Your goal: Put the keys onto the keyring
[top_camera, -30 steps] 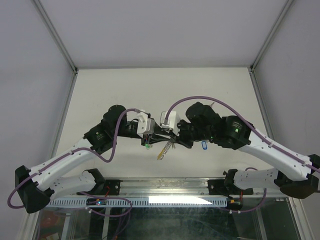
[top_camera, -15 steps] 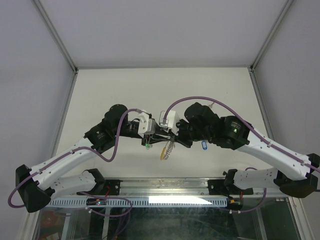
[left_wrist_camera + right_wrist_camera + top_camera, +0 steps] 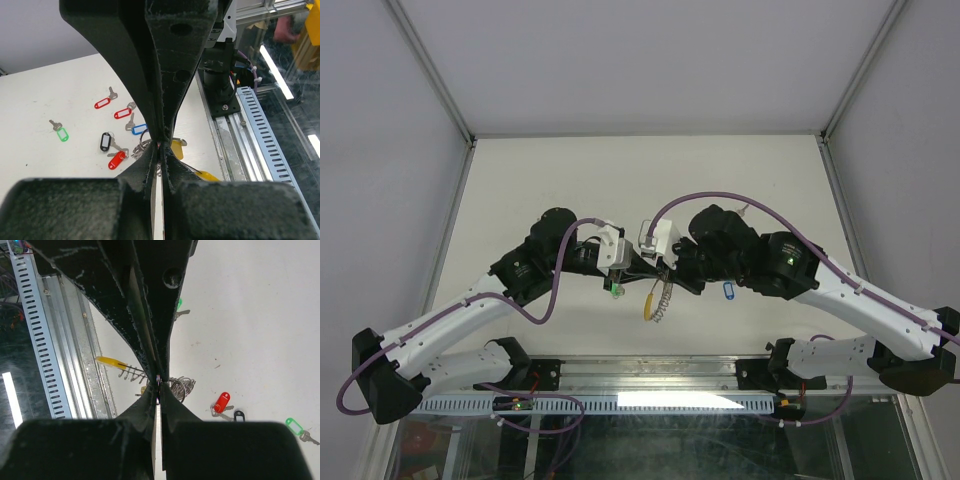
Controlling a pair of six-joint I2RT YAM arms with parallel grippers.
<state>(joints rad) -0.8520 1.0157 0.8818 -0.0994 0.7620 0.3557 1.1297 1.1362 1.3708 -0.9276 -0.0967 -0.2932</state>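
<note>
Both jaws of the right tool [image 3: 157,388] were pressed together, seemingly clamped on the keyring [image 3: 181,386] at lower centre. The left tool [image 3: 159,151] was closed tight too, on what I cannot tell. Several keys [image 3: 105,141] lay loose on the table [image 3: 50,85], so the threading seemed mostly undone.

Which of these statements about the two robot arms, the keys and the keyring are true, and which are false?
1. The left gripper and the right gripper are both shut. True.
2. Every key tag is green. False: a red tag, a blue tag and a black tag show besides a green tag.
3. The keyring has a yellow part. True.
4. The table is black. False: it is white.
</note>
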